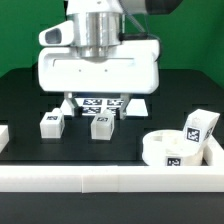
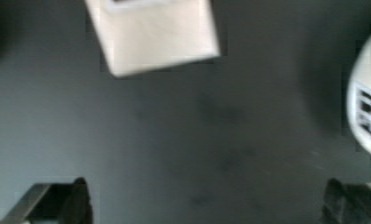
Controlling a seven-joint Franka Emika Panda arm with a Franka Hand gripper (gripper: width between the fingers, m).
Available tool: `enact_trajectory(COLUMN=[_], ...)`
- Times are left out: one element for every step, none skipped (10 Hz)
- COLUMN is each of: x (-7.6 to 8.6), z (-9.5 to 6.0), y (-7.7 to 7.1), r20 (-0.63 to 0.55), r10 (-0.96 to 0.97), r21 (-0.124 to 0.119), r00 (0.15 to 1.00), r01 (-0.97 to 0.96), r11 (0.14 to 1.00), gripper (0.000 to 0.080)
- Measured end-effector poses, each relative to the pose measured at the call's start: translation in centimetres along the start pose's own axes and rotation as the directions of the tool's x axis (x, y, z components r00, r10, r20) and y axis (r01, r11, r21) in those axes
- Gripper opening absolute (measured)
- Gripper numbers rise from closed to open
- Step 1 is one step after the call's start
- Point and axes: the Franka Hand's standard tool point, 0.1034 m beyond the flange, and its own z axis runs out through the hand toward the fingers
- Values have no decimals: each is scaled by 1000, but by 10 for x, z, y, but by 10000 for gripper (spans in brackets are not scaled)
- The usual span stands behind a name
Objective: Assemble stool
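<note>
The jaws hang released, spread wide and gripping nothing. In the wrist view the two dark fingertips (image 2: 57,203) sit at opposite sides of the picture, with only bare dark desk (image 2: 200,130) between them. That same view shows a tilted white block (image 2: 155,38) beyond the fingertips and a tagged white piece (image 2: 368,110) cut off by the frame edge. I can't tell which parts these are.

In the exterior view the arm (image 1: 100,25) comes down at upper centre, and its broad white housing covers the back of the desk. Just under it, at the centre of the frame, lies the marker board (image 1: 100,103). There is open black surface in front of the jaws, running to the front rail (image 1: 110,180) along the bottom of the frame. A right rail (image 1: 213,150) closes off the exterior view's right, so the room there is tight.

The stool is still in loose pieces. The first leg (image 1: 52,122) stands left of centre, a little forward of the jaws. The second leg (image 1: 101,125) stands at centre, just in front of the marker board, close below the jaws and apart from the first. The seat (image 1: 165,150), a thick round disc, lies at lower right, well off to the side of the jaws and tucked into the corner where the two rails meet. The third leg (image 1: 198,128) sits tilted at the seat's far right edge. It overlaps the disc from here, and I can't tell whether it rests on the disc or behind it. The seat's sockets are not clear at this size.
</note>
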Motion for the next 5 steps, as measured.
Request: enact_trajectory(x=[0,-9,-8,-3,-14], z=[1,3,3,3,2], y=[1,2,5,3,1], r20=[1,106,223,263,387], r10=[1,8,23,24,20], r21=[-1,11,25,32,43], r00=[1000,994,974,965,922], r01=[-1,-9,-29,-33,-40], r11=[1000,1000,999,999,998], gripper=[648,648,648,648,648])
